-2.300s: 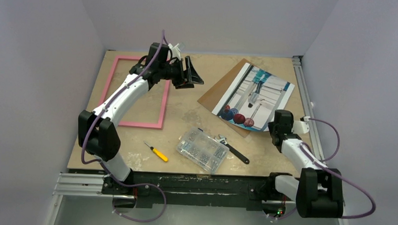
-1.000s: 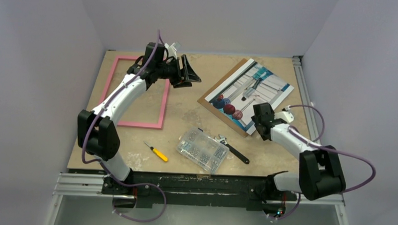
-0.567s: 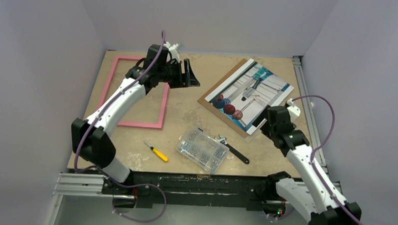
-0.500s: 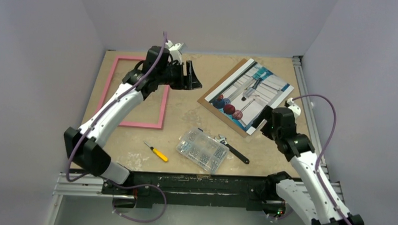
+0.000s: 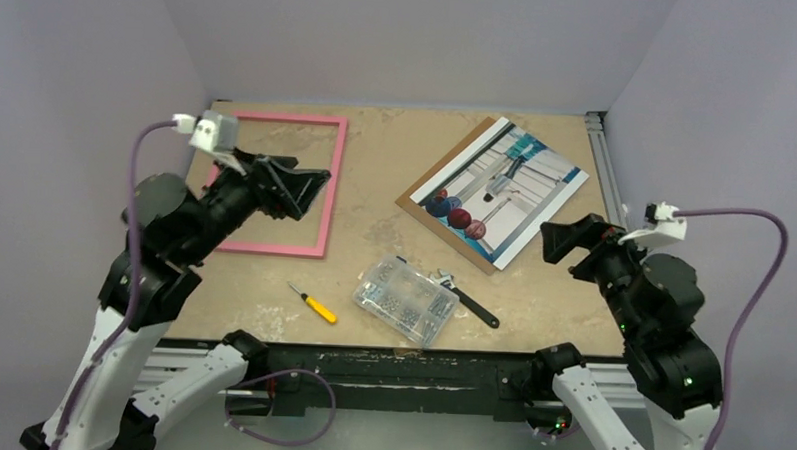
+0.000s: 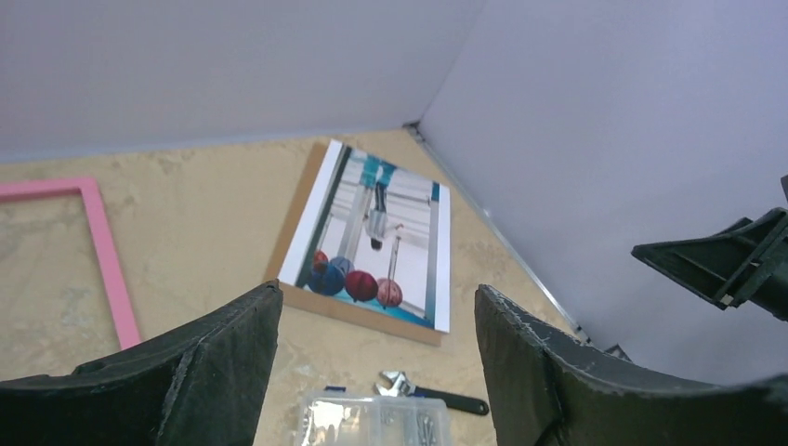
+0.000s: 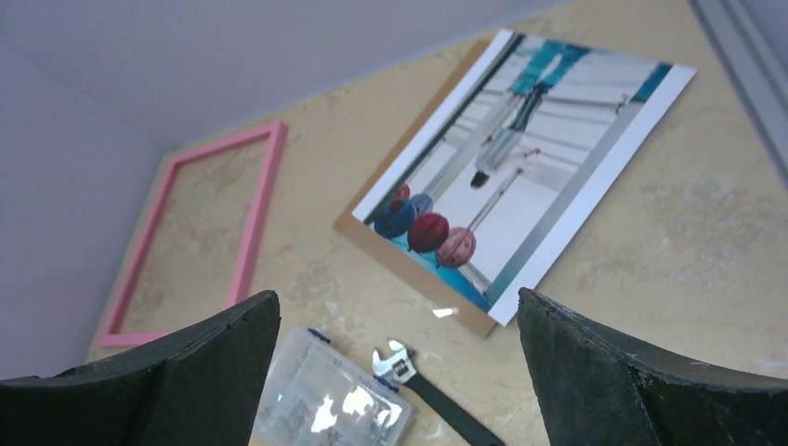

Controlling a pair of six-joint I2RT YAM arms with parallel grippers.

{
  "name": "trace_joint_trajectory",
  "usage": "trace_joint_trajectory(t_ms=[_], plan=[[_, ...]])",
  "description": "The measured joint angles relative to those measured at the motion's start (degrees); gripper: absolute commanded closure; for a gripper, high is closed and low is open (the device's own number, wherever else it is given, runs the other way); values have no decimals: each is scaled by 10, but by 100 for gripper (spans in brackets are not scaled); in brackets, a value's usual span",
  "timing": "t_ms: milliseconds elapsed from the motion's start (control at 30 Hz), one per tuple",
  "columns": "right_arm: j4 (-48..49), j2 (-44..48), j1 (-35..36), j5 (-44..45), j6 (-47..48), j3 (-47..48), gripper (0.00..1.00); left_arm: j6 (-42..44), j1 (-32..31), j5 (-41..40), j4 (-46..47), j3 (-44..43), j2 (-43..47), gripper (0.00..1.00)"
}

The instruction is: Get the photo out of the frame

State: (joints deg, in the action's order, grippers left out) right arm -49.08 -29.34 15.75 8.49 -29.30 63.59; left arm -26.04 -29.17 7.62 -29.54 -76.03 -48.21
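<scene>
The pink frame (image 5: 334,183) lies flat at the table's far left, with bare table showing through its opening; it also shows as the frame (image 6: 107,269) and the frame (image 7: 251,223) in the wrist views. The photo (image 5: 511,189) rests face up at the far right on a brown backing board (image 5: 426,191), apart from the frame. Both wrist views catch the photo (image 6: 381,232) (image 7: 530,167). My left gripper (image 5: 314,194) hangs open and empty above the frame's right side. My right gripper (image 5: 559,249) is open and empty, raised near the photo's near right corner.
A clear screw box (image 5: 405,300) sits front centre, a black-handled wrench (image 5: 467,299) just right of it and a yellow screwdriver (image 5: 314,304) to its left. A metal rail (image 5: 604,182) runs along the table's right edge. Grey walls close in three sides.
Both arms have risen. The left gripper has left the far centre for the frame's side. The right gripper has opened wider. Photo and board have stayed put.
</scene>
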Motion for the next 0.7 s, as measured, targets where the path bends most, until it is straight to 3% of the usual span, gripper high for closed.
trace_joint_trajectory(t_ms=[233,700], plan=[[-8,9,0,24,28,82,1,19,0,-66,24,-1,104,25],[-1,51,0,72,43,159,1,62,0,-138,34,9,157,23]])
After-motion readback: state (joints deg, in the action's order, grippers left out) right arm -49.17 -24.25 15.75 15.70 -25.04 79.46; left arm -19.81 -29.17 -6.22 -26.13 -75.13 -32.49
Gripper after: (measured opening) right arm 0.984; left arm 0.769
